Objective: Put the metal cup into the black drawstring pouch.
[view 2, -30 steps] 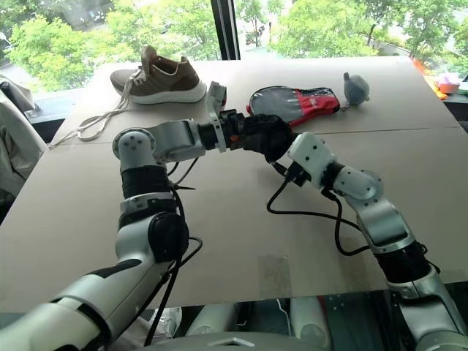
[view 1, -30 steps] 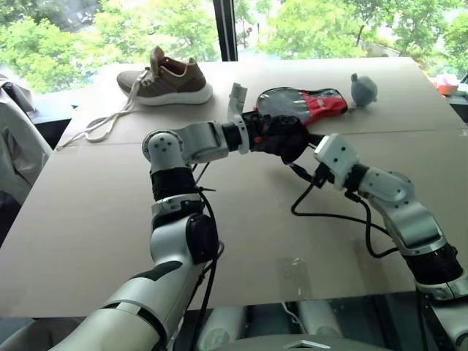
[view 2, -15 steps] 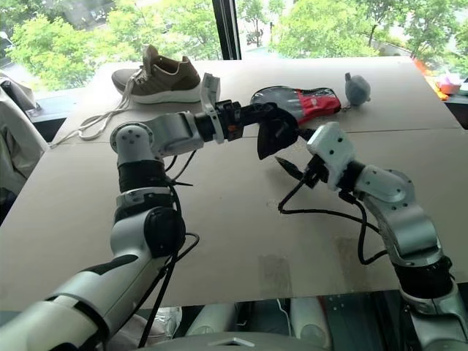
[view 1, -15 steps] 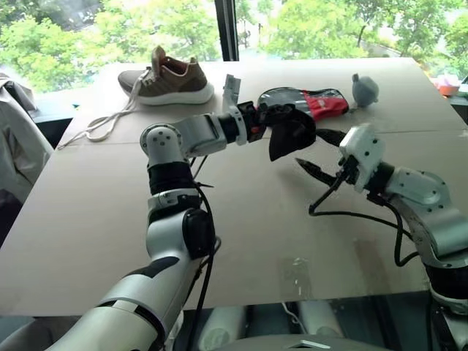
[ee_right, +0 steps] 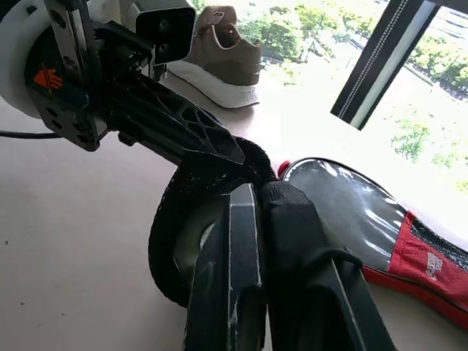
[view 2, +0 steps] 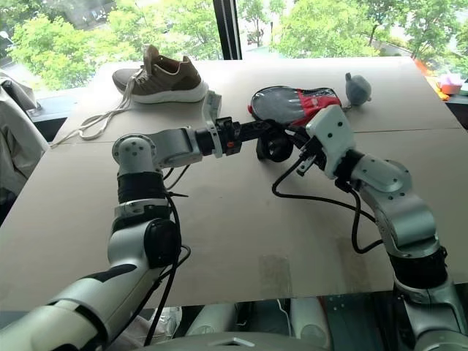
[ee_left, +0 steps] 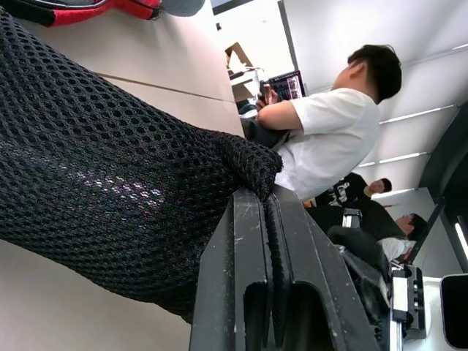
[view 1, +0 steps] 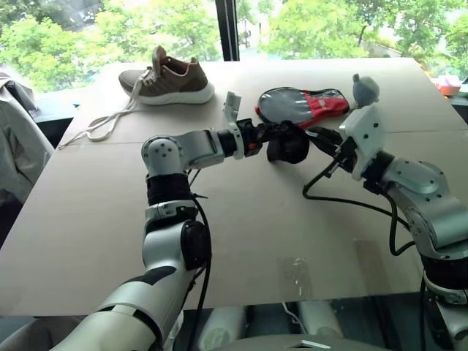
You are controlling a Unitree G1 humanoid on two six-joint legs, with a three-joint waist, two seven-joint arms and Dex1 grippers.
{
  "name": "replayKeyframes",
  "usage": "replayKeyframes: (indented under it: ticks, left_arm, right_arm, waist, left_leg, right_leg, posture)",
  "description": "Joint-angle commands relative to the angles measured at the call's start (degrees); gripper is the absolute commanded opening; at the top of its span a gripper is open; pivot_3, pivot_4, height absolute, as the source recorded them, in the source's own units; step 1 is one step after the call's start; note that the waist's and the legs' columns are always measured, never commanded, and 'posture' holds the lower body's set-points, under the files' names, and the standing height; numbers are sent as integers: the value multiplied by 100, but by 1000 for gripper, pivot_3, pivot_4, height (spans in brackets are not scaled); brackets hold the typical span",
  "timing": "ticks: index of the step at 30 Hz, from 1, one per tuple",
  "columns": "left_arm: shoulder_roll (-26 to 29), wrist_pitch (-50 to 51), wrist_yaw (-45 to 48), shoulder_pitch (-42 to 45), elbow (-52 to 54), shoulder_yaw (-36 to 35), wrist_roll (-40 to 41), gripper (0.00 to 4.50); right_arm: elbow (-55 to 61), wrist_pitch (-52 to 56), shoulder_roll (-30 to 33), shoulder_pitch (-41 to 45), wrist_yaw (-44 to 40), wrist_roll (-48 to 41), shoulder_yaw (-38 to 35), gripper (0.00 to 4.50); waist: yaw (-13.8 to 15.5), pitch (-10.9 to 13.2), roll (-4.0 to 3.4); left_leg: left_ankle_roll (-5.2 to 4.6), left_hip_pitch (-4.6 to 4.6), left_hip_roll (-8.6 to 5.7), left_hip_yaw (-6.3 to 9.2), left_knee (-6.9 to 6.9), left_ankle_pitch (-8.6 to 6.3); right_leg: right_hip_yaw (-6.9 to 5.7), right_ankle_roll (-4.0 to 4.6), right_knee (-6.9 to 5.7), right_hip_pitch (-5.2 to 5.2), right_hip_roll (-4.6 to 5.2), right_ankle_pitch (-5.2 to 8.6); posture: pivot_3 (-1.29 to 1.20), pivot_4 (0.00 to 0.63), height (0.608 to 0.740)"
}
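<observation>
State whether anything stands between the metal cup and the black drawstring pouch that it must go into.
Nothing visible does. The metal cup seems to sit inside the black drawstring pouch: pale metal shows in its mouth. The left gripper and the right gripper are shut on its rim.

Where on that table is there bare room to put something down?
The near half of the table is bare, left of the loose black cable. The far edge is crowded: shoe, black-and-red case, grey pear-shaped object.
</observation>
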State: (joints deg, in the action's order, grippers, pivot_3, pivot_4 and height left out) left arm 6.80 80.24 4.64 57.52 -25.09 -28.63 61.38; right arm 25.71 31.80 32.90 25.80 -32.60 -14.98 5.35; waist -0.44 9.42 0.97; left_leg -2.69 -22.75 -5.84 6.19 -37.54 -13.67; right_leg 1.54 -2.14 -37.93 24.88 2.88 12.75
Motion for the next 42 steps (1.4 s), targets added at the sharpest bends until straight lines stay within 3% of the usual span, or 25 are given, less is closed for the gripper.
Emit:
replayKeyframes:
  ticks: [1, 4, 7, 9, 20, 29, 42]
  left_arm:
    - [-95, 92, -87, 89, 384, -36, 174, 0]
    - [-210, 147, -214, 86, 519, -71, 244, 0]
    - [-283, 160, -290, 52, 596, -104, 305, 0]
    - [-295, 145, -296, 20, 610, -95, 310, 0]
    - [-316, 88, -216, -31, 589, -41, 317, 0]
    - [-337, 146, -215, -61, 618, -49, 358, 0]
    - [-323, 148, -257, -127, 555, -28, 293, 0]
  right_arm:
    - [-102, -116, 11, 232, 42, 359, 205, 27]
    - [-216, -47, 44, 342, -38, 554, 426, 27]
    - [-321, 83, 66, 354, -28, 767, 594, 913]
    - [-371, 84, 65, 339, -28, 888, 661, 1805]
    - [-537, 405, 307, 332, -127, 1506, 932, 1805]
    - [-702, 508, -213, 597, 4, 1575, 942, 1805]
    - [-827, -279, -92, 442, 170, 2474, 1271, 1805]
  waist:
    - [0, 0, 0]
    - [0, 0, 0]
    - [1, 0, 0]
    - [0, 0, 0]
    - [7, 0, 0]
    - [-8, 0, 1]
    - [-2, -1, 2]
  left_leg:
    - [0, 0, 0, 0, 0, 0]
    - [0, 0, 0, -1, 0, 0]
    - [0, 0, 0, 0, 0, 0]
    - [0, 0, 0, 0, 0, 0]
    - [0, 0, 0, 0, -1, 0]
    - [0, 0, 0, 0, -1, 0]
    - [1, -1, -1, 0, -1, 0]
  right_leg:
    - [0, 0, 0, 0, 0, 0]
    - [1, 0, 0, 0, 0, 0]
    - [0, 0, 0, 0, 0, 0]
    - [1, 0, 0, 0, 0, 0]
    - [0, 0, 0, 0, 0, 0]
    - [1, 0, -1, 0, 0, 0]
    - [0, 0, 0, 1, 1, 0]
  posture:
    - [0, 150, 740]
    - [0, 150, 740]
    - [0, 150, 740]
    - [0, 150, 740]
    - [0, 150, 740]
    - [0, 150, 740]
    - [0, 150, 740]
